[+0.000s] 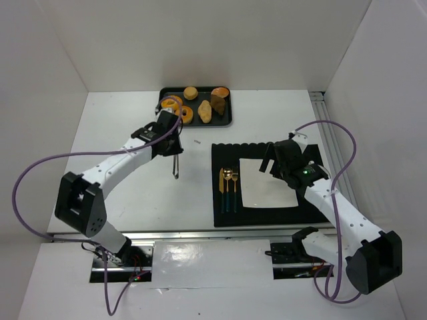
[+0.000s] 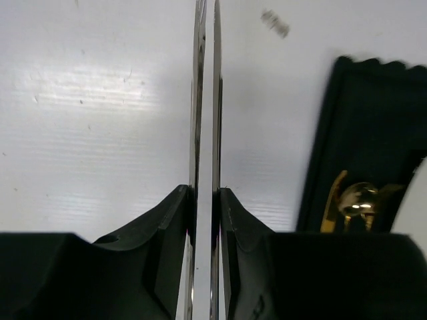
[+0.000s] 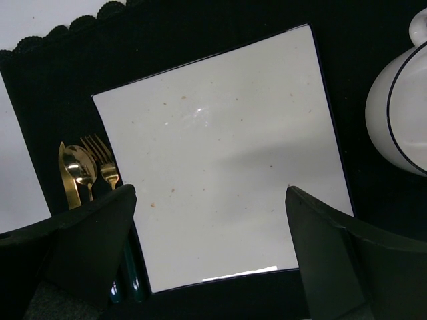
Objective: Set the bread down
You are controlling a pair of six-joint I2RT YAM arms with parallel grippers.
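Observation:
Several breads lie on a black tray (image 1: 229, 115) at the back: an oblong roll (image 1: 205, 111), a round bun (image 1: 191, 93), a brown wedge (image 1: 218, 105) and ring-shaped ones (image 1: 172, 103). My left gripper (image 1: 172, 138) is just in front of the tray, shut on metal tongs (image 1: 175, 163) whose joined end points toward me over the bare table. In the left wrist view the jaws (image 2: 205, 193) squeeze the tongs' two blades (image 2: 205, 100) together, with nothing between them. My right gripper (image 3: 210, 192) is open and empty above the white square plate (image 3: 220, 147), which also shows in the top view (image 1: 267, 185).
The plate sits on a black placemat (image 1: 227, 152). Gold cutlery (image 1: 228, 187) lies on the mat left of the plate, also in the right wrist view (image 3: 83, 167). A white cup (image 3: 400, 107) stands right of the plate. White walls enclose the table.

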